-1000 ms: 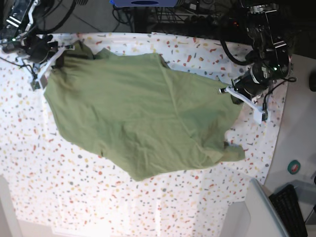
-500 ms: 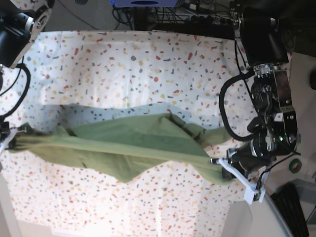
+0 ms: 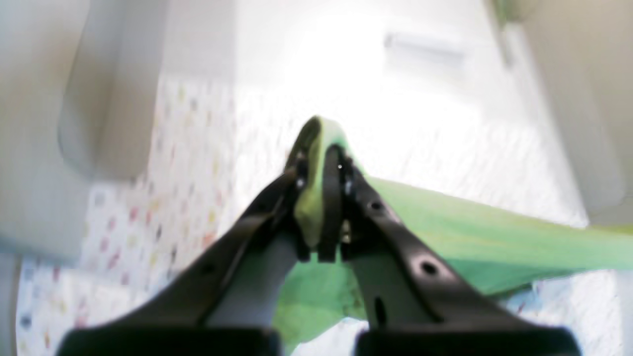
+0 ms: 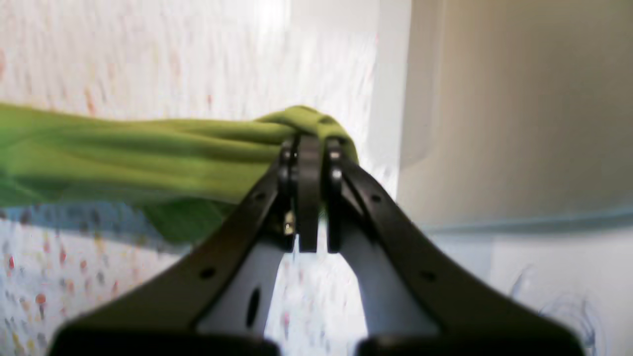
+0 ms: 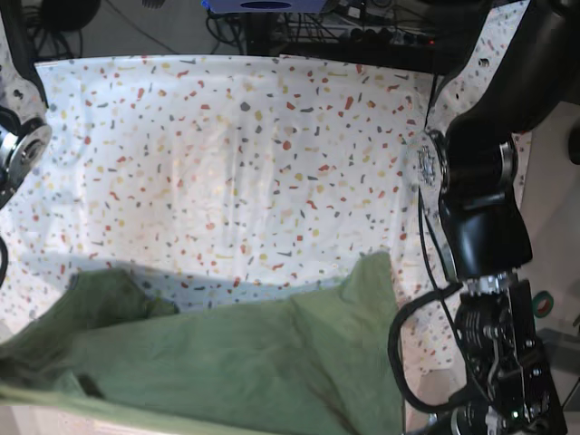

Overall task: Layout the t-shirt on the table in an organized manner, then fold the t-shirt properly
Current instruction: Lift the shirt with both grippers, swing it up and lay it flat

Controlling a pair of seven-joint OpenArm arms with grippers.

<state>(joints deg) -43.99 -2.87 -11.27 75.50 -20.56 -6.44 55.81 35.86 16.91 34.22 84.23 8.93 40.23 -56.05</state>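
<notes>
The olive-green t-shirt (image 5: 227, 362) hangs stretched across the bottom of the base view, above the near part of the speckled table (image 5: 227, 136). In the left wrist view my left gripper (image 3: 321, 160) is shut on a pinched fold of the t-shirt (image 3: 470, 227), which runs off to the right. The right wrist view has my right gripper (image 4: 309, 146) shut on a bunched edge of the t-shirt (image 4: 123, 148), which trails to the left over the table (image 4: 59, 277). Neither gripper's fingertips show in the base view; only the arms (image 5: 480, 227) do.
Cables and dark equipment (image 5: 344, 27) lie behind the table's far edge. A plain grey-white surface (image 5: 553, 181) borders the table on the right. A pale panel (image 4: 519, 99) stands beside the right gripper, and a grey block (image 3: 99, 99) beside the left one.
Both arms have swept the t-shirt from the far side of the table to its near edge, still gripping it. It went from spread flat to a taut, lifted band.
</notes>
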